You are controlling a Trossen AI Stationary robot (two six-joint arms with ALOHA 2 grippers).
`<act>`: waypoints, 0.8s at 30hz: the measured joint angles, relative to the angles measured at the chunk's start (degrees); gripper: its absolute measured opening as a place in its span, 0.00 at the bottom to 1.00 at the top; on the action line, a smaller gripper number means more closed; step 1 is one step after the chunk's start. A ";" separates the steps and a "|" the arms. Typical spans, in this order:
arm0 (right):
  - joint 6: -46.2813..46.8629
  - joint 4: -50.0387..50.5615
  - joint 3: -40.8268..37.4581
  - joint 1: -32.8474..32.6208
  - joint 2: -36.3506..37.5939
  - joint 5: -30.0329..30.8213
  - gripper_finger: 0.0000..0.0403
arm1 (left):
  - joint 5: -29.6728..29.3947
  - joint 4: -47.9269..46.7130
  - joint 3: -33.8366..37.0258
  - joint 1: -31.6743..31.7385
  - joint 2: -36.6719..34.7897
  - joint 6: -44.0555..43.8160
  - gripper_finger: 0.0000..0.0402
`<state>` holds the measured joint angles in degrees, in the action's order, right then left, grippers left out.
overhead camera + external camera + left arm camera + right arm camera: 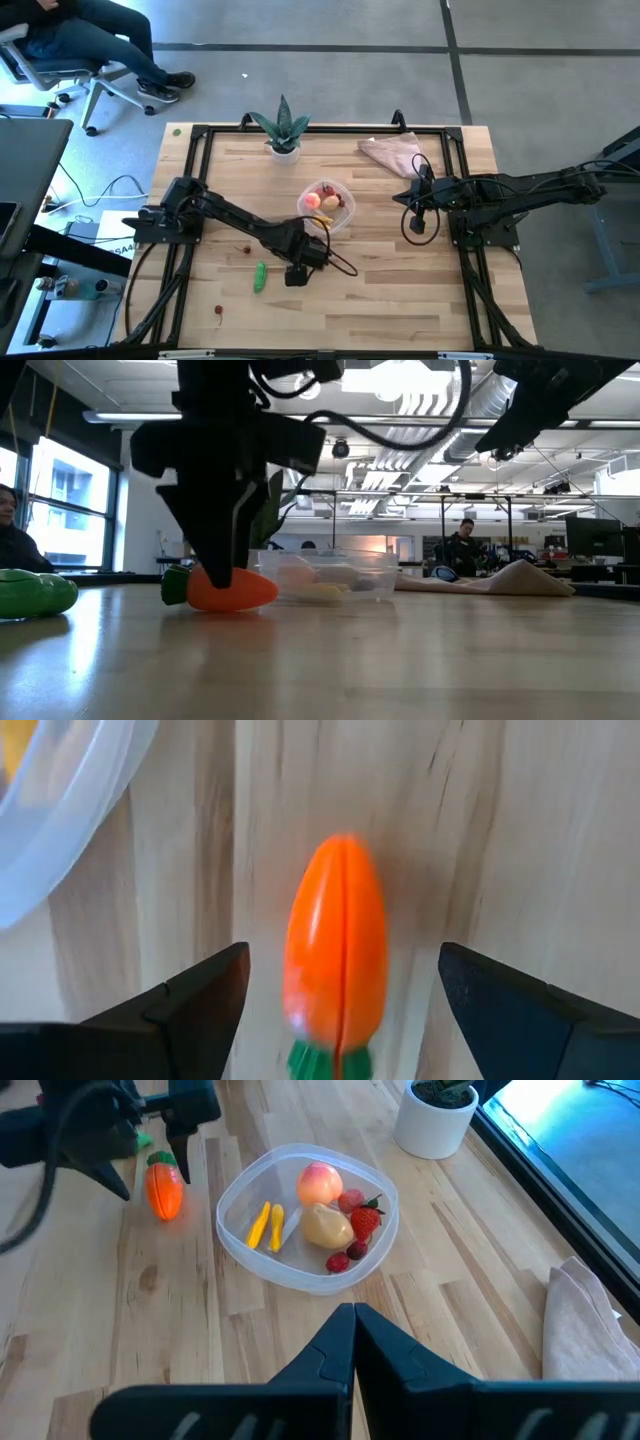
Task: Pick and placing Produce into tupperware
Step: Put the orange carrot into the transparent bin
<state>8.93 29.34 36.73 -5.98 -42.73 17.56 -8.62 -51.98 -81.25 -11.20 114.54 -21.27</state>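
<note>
The orange carrot (335, 955), with green leaves at one end, lies flat on the wood near the tupperware. My left gripper (342, 952) is open and low over it, pointing down, one finger on each side with a gap to the carrot. The clear round tupperware (326, 206) holds a peach (320, 1182), a beige potato (326, 1226), yellow pieces (265, 1225) and red berries (358, 1230). A green cucumber (260, 277) lies on the table to the left of the left gripper (298, 265). My right gripper (352, 1315) is shut and hovers to the right of the tupperware.
A spiky plant in a white pot (283, 132) stands at the far edge, and a pinkish-beige cloth (392, 152) lies far right. Small red berries (219, 311) lie on the near-left wood. A black frame (195, 150) borders the table. A person sits beyond the far-left corner.
</note>
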 joint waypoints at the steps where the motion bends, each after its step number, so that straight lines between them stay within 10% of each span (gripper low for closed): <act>1: 0.00 -0.01 0.00 -0.01 -0.01 0.00 0.00 | 0.00 0.32 0.00 0.00 0.27 0.09 0.77; 24: 0.00 0.00 0.00 -0.02 -0.01 0.00 0.00 | 0.13 -1.13 0.11 1.14 2.80 0.41 0.67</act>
<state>8.93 29.34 36.73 -6.00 -42.74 17.56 -8.49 -53.11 -81.14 -10.07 117.34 -20.86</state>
